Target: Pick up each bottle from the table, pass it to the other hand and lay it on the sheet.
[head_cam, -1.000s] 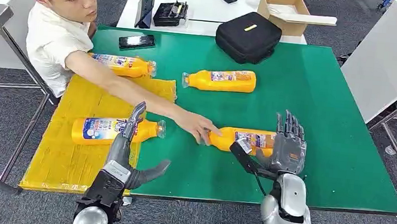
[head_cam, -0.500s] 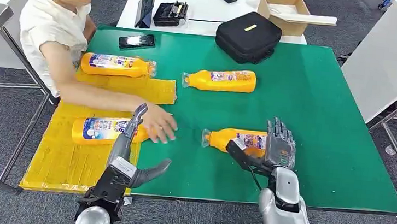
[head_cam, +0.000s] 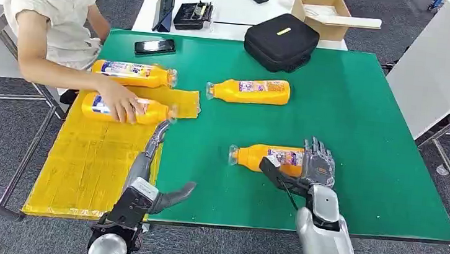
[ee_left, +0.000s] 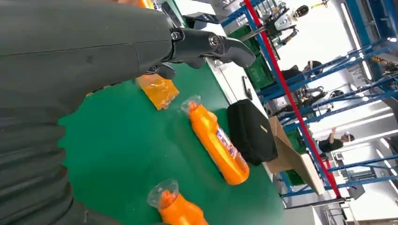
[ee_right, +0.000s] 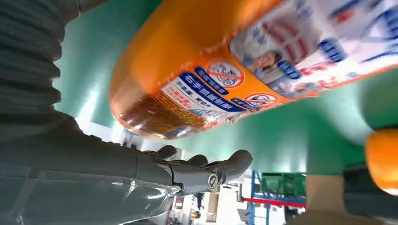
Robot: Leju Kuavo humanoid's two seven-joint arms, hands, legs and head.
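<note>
Near the table's front, an orange bottle [head_cam: 263, 157] [ee_right: 225, 61] lies on the green mat [head_cam: 372, 122], cap to the left. My right hand [head_cam: 310, 168] is at its base end, fingers [ee_right: 206, 171] behind it and thumb in front, with a gap to the bottle in the right wrist view. My left hand [head_cam: 151, 168] hovers open over the right edge of the yellow sheet [head_cam: 88, 163], holding nothing. A second bottle [head_cam: 251, 91] [ee_left: 218, 145] lies further back on the mat. Two more lie at the sheet's far end: one [head_cam: 131, 73] at the back, one [head_cam: 121, 108] under a person's hand [head_cam: 119, 101].
The person sits at the table's far left corner with an arm over the sheet. A black bag [head_cam: 280, 40] and a phone [head_cam: 154, 46] lie at the back of the mat. A cardboard box [head_cam: 321, 12] stands on the white table behind.
The person let go of the near bottle, drew the arm back and slid the sheet's bottle to the far end. My right hand dropped and stayed open at the near bottle's base.
</note>
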